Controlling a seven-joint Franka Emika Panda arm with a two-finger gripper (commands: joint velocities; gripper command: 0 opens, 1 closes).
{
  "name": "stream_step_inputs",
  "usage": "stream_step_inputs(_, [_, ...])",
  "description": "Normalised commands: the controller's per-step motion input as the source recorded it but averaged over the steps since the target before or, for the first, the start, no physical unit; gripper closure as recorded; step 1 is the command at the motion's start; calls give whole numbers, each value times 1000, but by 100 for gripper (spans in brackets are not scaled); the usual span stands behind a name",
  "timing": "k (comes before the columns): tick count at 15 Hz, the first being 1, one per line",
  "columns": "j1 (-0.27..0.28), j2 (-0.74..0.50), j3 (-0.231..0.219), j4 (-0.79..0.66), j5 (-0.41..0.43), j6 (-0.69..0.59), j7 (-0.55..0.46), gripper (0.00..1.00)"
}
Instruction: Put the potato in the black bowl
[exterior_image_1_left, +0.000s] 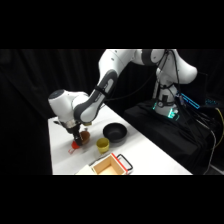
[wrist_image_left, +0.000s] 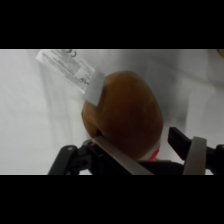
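Two fingers (wrist_image_left: 195, 155) of the gripper (exterior_image_1_left: 80, 138) are open at the potato (wrist_image_left: 125, 115), its long axis roughly upright, a red object beside it, left of the black bowl (exterior_image_1_left: 114, 132)

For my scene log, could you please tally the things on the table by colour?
Brown: 1, the potato, between the gripper fingers
Black: 1, the black bowl
Yellow: 1, the yellow cup
Tan: 1, the tan box
Red: 1, the red object beside the potato
Total: 5
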Motion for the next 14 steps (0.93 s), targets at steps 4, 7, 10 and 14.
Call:
stream_step_inputs(4, [-33, 171, -34, 329, -91, -82, -34, 35])
stream_step_inputs(7, [-61, 125, 4, 277, -43, -145, -51, 59])
stream_step_inputs(10, [-46, 79, 3, 238, -35, -205, -36, 81])
stream_step_inputs(14, [-35, -96, -9, 118, 2, -406, 38, 96])
